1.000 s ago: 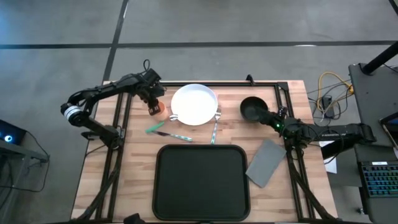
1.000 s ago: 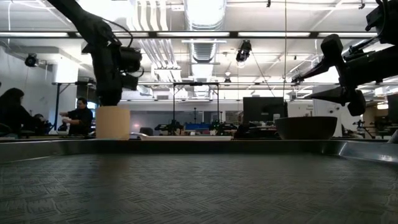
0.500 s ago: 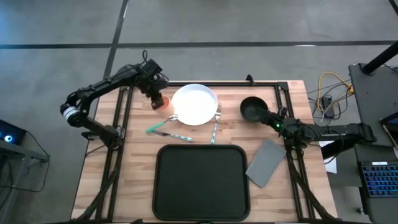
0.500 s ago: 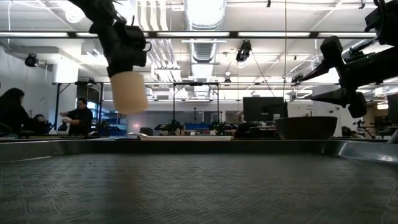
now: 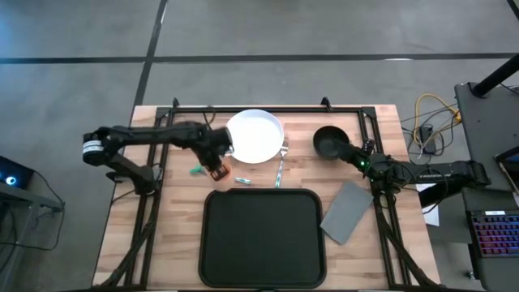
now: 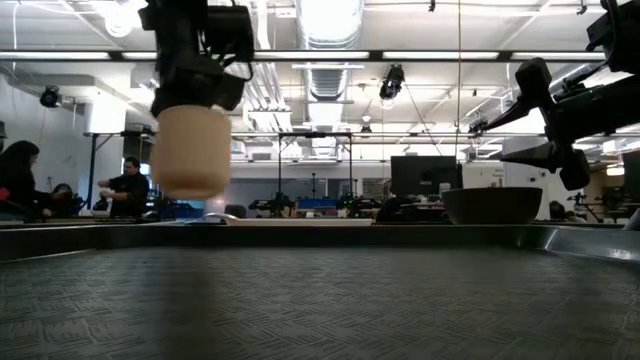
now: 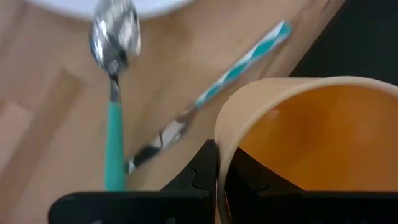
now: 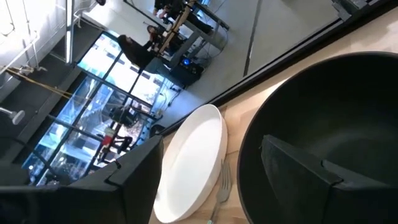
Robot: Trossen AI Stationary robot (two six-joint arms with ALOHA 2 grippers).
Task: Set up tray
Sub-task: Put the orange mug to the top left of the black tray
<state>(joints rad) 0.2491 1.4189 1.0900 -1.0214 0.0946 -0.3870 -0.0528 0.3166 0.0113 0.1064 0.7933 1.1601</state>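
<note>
My left gripper (image 5: 213, 160) is shut on a tan paper cup with an orange inside (image 5: 219, 170). It holds the cup in the air just beyond the far left corner of the large black tray (image 5: 262, 237). In the low view the cup (image 6: 190, 150) hangs upright under the gripper (image 6: 196, 62). My right gripper (image 5: 359, 159) is open at the black bowl (image 5: 328, 142), one finger over the inside (image 8: 298, 168) and one outside (image 8: 137, 171). A white plate (image 5: 255, 135) lies between cup and bowl. My left gripper holds the cup by its rim (image 7: 222, 152), one finger inside the cup and one outside against the wall. The fingers come from above, pointing down. The cup hangs upright below them, lifted clear of the table.
A spoon with a green handle (image 5: 197, 169), a striped-handled knife (image 5: 242, 178) and a fork (image 5: 280, 169) lie on the wood between the plate and the tray. A grey napkin (image 5: 347, 212) lies right of the tray. People sit in the room beyond the table (image 6: 125, 190).
My left gripper has lifted the cup off the table left of the plate. It has carried it toward the table's near edge and a little right, to the tray's far left corner. The cup tipped on the way and now hangs upright.
</note>
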